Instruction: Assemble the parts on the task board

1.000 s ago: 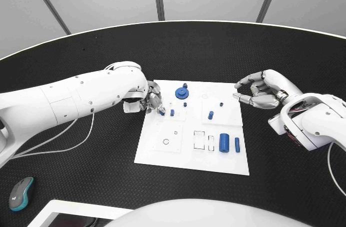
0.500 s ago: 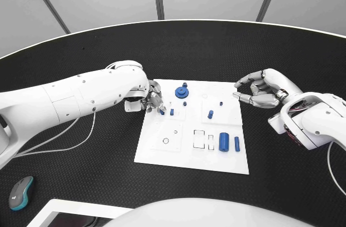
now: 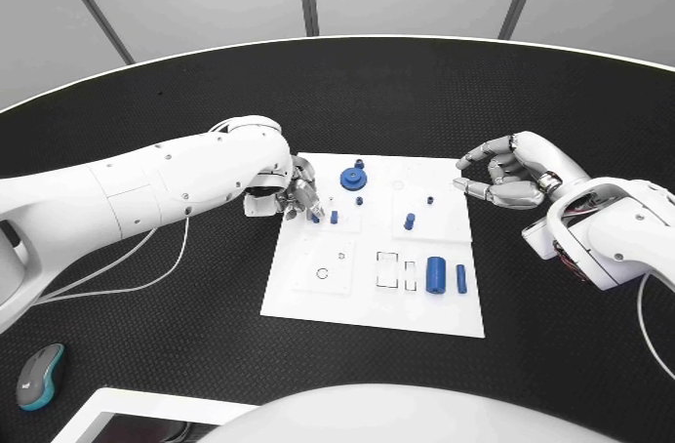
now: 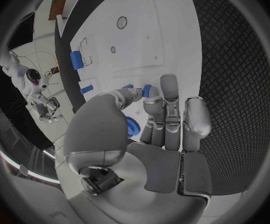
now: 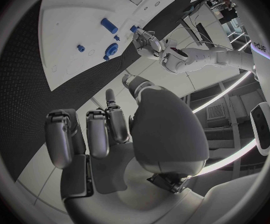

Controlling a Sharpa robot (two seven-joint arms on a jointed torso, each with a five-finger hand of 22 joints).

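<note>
Fingers (image 3: 312, 207) of left hand (image 3: 289, 194) on task board (image 3: 366, 306)

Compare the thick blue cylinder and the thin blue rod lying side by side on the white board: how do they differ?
The thick blue cylinder is plainly wider than the thin blue rod and about as long. The cylinder lies nearer the board's rectangular slots; the rod lies nearer the right edge of the white task board. Both are blue, lie flat and parallel, and no hand touches either.

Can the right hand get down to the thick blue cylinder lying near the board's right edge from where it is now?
Probably yes. The right hand hovers off the board's right edge, holding nothing, and the cylinder lies in the open with only a thinner blue rod beside it.
</note>
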